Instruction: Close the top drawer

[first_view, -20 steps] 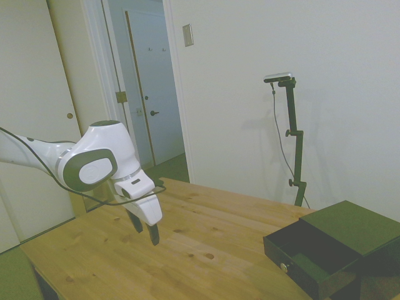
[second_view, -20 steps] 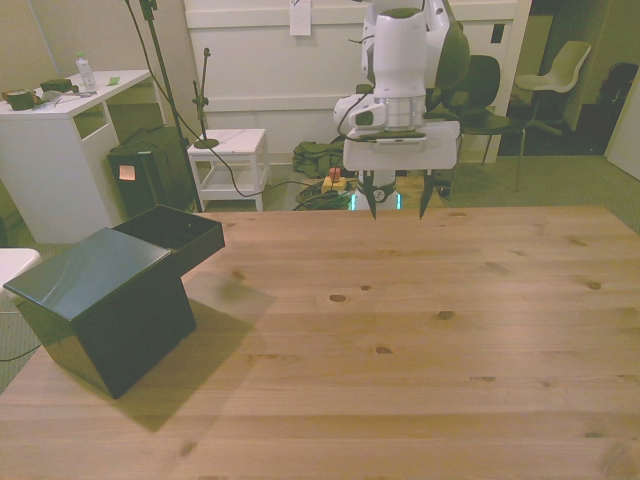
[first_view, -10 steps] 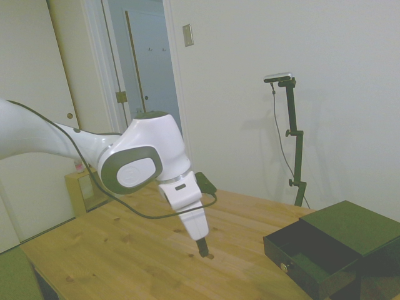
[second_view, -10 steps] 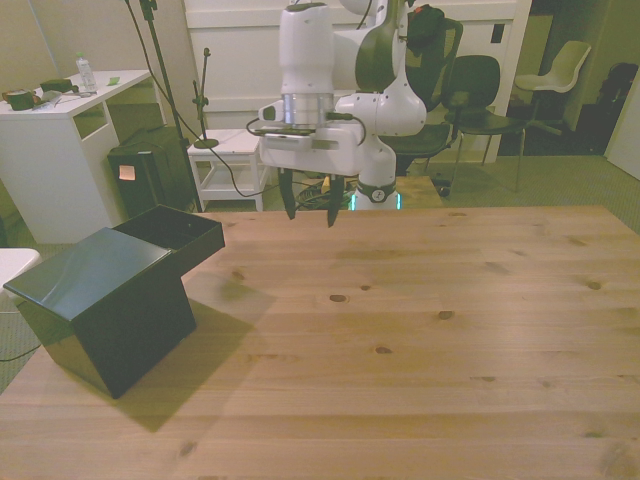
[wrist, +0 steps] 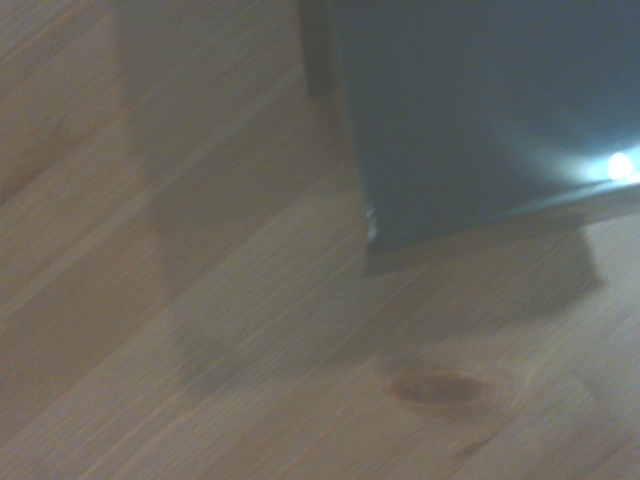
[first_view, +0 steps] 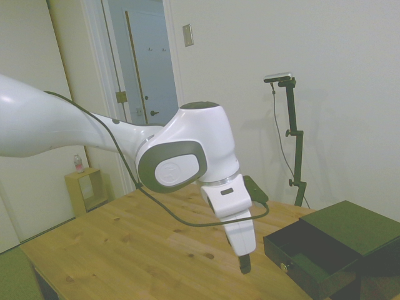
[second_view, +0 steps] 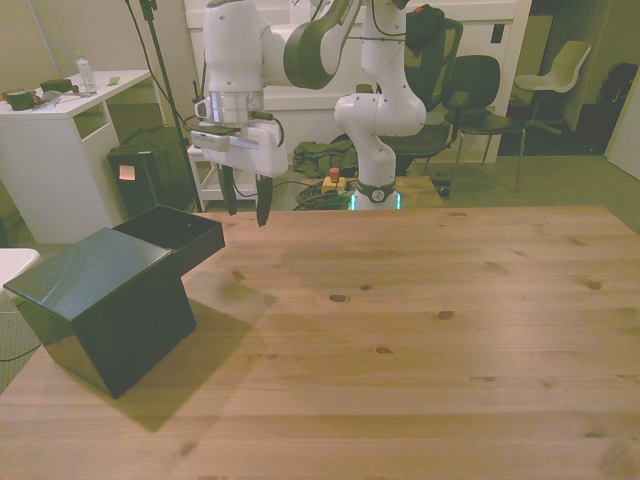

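Observation:
The small black cabinet [second_view: 100,300] stands at the front view's left on the wooden table [second_view: 420,330]. Its top drawer [second_view: 178,231] is pulled out, with its inside showing. In the side view the top drawer [first_view: 299,255] juts toward the arm, and its silvery knob [first_view: 284,267] shows on the black front. My gripper [second_view: 243,205] hangs above the table just off the drawer's outer end, pointing down. It is open and holds nothing. In the side view the gripper [first_view: 245,267] is a little short of the knob. The wrist view shows the cabinet's top [wrist: 470,120] and a bright reflection [wrist: 620,165], blurred.
Behind the table stand a white desk [second_view: 60,130], a small white side table [second_view: 228,150] and chairs [second_view: 560,70]. The cabinet sits close to the table's edge [second_view: 30,375] on the front view's left. A door [first_view: 147,87] stands behind in the side view.
The arm has swung across the table toward the cabinet, to the front view's left, and risen a little. The gripper has stayed open. The drawer has not moved.

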`<state>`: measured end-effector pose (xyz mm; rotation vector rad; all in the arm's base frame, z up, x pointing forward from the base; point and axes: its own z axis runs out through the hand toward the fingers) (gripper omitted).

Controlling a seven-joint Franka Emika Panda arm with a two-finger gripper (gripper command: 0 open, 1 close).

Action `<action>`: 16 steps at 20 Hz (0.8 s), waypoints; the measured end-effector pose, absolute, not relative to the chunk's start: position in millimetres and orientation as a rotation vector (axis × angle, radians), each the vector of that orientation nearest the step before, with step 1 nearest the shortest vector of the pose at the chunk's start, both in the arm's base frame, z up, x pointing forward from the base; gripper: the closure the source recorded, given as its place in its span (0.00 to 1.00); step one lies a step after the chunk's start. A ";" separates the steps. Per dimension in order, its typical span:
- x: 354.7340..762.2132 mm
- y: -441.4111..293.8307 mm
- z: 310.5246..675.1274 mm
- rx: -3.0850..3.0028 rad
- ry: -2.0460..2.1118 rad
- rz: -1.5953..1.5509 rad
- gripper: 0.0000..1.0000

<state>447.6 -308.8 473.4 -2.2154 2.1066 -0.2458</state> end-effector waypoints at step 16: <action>470.5 -324.7 474.7 -2.262 2.105 -0.193 1.00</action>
